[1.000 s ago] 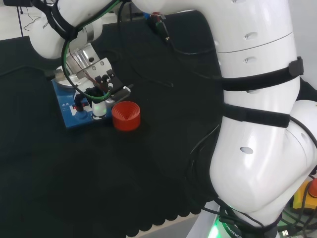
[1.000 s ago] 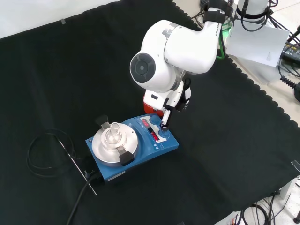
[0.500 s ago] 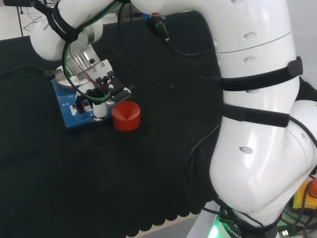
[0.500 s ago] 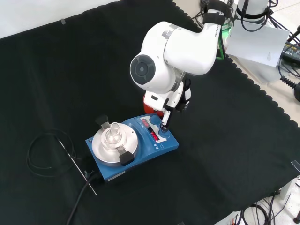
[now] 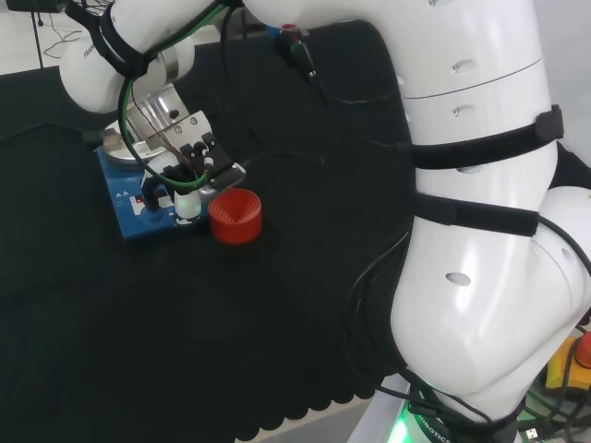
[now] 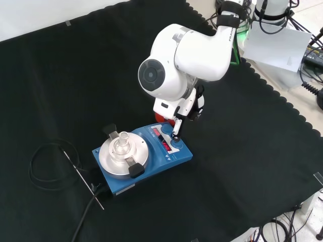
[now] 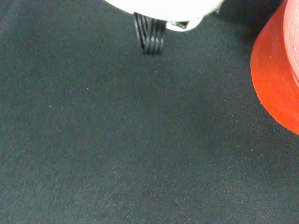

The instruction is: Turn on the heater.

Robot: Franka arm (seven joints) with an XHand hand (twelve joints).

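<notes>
The heater is a blue box with a round silver plate and a red-lit front panel. In the head view the heater lies at the left, partly behind the hand. In the front view one straight dark finger reaches down from under the big white link to the knob at the panel's right end. A white fingertip rests on the panel in the head view. Nothing is held.
A red ribbed ring stands right beside the heater, close to the hand, and looms large in the wrist view. A small clear vessel sits on the plate. A coiled black cable and thin probe lie left of the heater.
The arm's big link and the hand have shifted very slightly; the finger stays at the heater's panel. The heater and the red ring have not moved.
</notes>
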